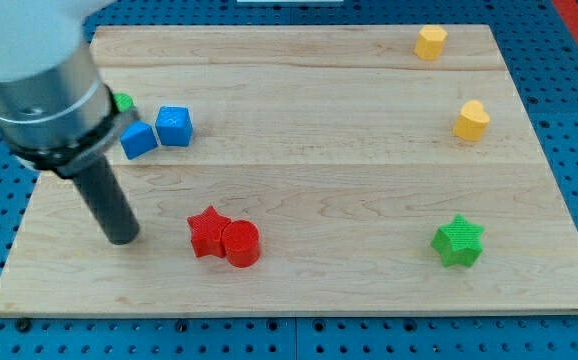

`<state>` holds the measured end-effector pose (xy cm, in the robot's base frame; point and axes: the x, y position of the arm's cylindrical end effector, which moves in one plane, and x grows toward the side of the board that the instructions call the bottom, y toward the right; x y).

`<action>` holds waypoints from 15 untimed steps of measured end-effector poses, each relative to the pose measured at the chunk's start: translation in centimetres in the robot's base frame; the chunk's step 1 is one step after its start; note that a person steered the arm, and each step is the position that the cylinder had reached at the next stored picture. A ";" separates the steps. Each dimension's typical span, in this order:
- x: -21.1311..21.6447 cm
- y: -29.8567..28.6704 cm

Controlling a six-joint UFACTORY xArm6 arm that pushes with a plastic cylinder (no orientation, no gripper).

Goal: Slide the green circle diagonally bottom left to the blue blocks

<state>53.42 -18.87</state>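
The green circle (123, 102) shows only as a small green sliver at the view's left, mostly hidden behind my arm's grey body. Two blue blocks sit just to its right: a blue cube (174, 126) and a second blue block (137, 140), touching each other. The green circle lies at the upper left of the second blue block, very close to it. My tip (122, 238) rests on the board below the blue blocks, to the left of the red blocks, touching no block.
A red star (207, 231) and a red cylinder (240, 244) touch each other at the bottom middle. A green star (458, 241) is at the bottom right. Two yellow blocks (430, 43) (472, 120) are at the upper right. The wooden board (369, 180) lies on a blue pegboard.
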 end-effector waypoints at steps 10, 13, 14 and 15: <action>-16.4 -1.4; -10.9 -6.7; -8.8 -9.7; -4.7 -7.1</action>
<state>48.69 -26.00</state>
